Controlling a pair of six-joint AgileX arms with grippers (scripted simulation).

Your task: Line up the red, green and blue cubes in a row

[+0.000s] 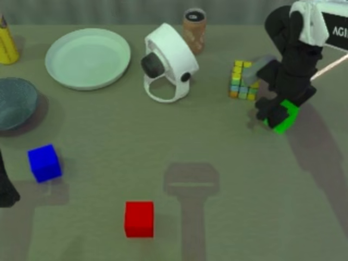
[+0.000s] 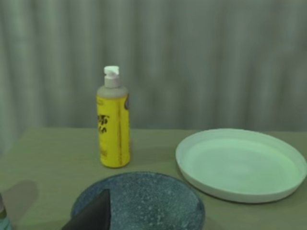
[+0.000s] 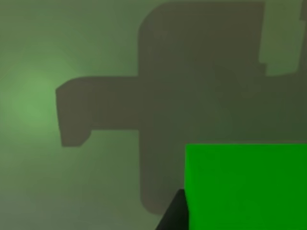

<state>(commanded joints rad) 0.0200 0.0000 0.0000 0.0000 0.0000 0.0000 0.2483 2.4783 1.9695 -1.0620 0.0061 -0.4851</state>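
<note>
The green cube [image 1: 287,119] sits at the right of the table between the fingers of my right gripper [image 1: 276,112], which is shut on it. In the right wrist view the green cube [image 3: 244,187] fills the corner, with one dark fingertip [image 3: 175,215] against its side and shadow on the table behind. Alone at the left lies the blue cube [image 1: 44,162]. The red cube [image 1: 139,219] rests near the front, left of centre. My left gripper [image 1: 6,190] is parked at the table's left edge. Only one of its fingertips [image 2: 93,214] shows in the left wrist view.
A multicoloured puzzle cube [image 1: 243,80] stands just left of the right gripper. At the back are a white plate [image 1: 87,57], a white round device [image 1: 166,60], a brown can [image 1: 194,27] and a yellow pump bottle [image 1: 6,43]. A speckled grey bowl [image 1: 16,100] is at the left.
</note>
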